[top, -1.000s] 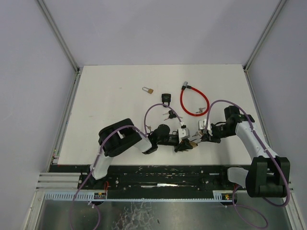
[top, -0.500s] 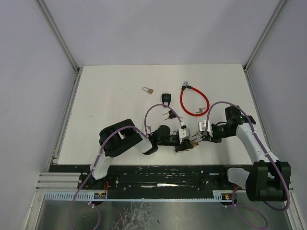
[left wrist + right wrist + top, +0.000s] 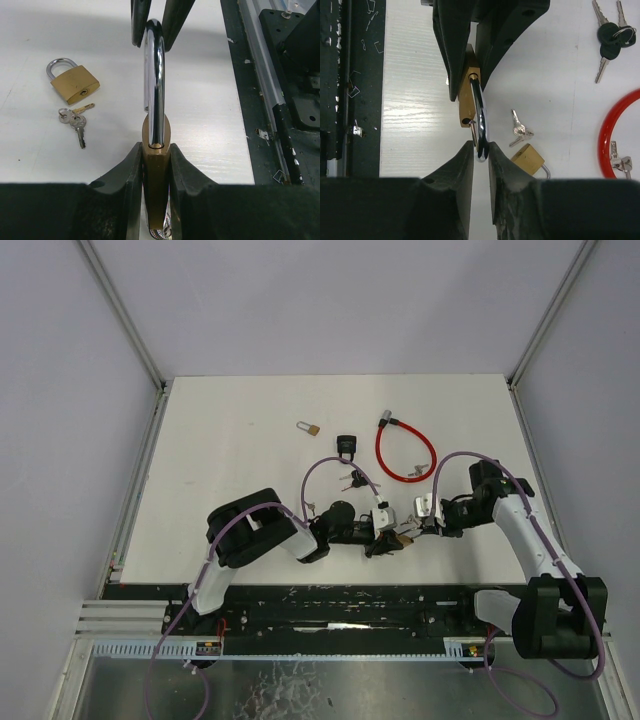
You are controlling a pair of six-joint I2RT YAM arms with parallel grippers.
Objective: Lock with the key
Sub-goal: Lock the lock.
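Observation:
A large brass padlock [image 3: 156, 190] with a chrome shackle [image 3: 154, 85] is held between both grippers near the table's front edge [image 3: 401, 537]. My left gripper [image 3: 156, 150] is shut on the brass body. A key ring [image 3: 161, 232] shows just under the body. The shackle is open; its free end stands out of the body [image 3: 465, 97]. My right gripper [image 3: 481, 147] is shut on the top of the shackle [image 3: 481, 120], facing the left gripper [image 3: 385, 540]. In the top view the right gripper [image 3: 414, 530] sits right of the padlock.
A small brass padlock [image 3: 75, 82] and a bunch of keys [image 3: 75, 120] lie beside the held lock. Farther back are a red cable lock [image 3: 405, 452], a black padlock [image 3: 346, 446], black-headed keys [image 3: 612, 42] and another small brass padlock [image 3: 309, 428]. The black front rail [image 3: 280, 100] is close.
The right arm's elbow has shifted slightly and its gripper stays on the shackle. The left arm and padlock have hardly moved.

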